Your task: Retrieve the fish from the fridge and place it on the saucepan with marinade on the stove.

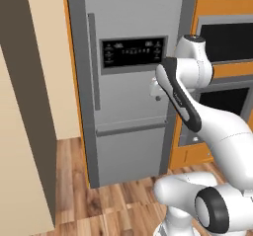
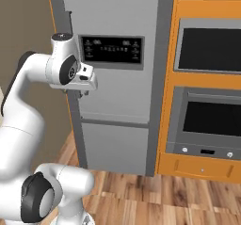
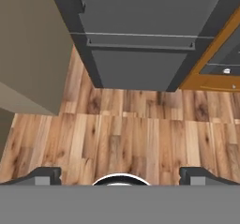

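While the pincer (image 3: 120, 175) gapes empty, the fridge (image 1: 128, 106) stands shut — flat grey steel above grainy wood floor (image 3: 122, 134).

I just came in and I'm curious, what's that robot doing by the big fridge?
The white robot arm is raised in front of the tall grey fridge, whose door is shut. Its gripper is open and empty, pointing down at the wooden floor. It hasn't touched the fridge handle yet.

**Colours: fridge front, ovens, floor**

Fridge (image 1: 123, 106) is showing grey steel, black display panel (image 1: 132, 52) with white icons. Right of it, orange cabinetry (image 2: 207, 3) is framing black-windowed grey ovens (image 2: 209, 44). Floor (image 3: 122, 129) is showing brown wood-plank grain. Left wall (image 1: 29, 106) is looking beige.
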Controlling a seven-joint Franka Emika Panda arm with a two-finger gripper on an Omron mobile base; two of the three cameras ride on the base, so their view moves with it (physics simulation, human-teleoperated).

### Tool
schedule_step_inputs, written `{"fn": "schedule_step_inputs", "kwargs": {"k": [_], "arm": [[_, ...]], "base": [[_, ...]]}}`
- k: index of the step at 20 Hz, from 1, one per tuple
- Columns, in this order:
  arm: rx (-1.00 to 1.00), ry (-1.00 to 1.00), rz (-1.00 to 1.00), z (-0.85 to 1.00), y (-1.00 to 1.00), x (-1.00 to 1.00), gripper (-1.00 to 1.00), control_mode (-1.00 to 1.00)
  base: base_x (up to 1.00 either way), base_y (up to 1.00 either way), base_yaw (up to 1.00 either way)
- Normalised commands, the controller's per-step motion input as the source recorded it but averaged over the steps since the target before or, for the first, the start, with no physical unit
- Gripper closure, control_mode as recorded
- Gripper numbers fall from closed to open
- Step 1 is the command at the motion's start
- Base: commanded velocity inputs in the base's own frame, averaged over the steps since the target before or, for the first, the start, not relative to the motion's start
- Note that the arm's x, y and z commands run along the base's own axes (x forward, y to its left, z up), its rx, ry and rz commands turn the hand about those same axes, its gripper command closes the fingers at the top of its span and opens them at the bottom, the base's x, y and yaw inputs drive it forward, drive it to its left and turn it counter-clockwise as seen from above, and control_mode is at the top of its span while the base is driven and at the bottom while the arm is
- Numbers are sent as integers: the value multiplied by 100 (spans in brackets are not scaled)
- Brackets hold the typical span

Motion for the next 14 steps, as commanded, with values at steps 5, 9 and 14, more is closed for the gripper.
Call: {"fn": "schedule_step_inputs", "kwargs": {"k": [5,9,14], "arm": [[0,0,0,0,0,0,-100,100],[0,0,0,0,0,0,-100,100],[0,0,0,0,0,0,-100,100]], "base": [[32,58,2],[42,56,0],[19,58,0]]}}
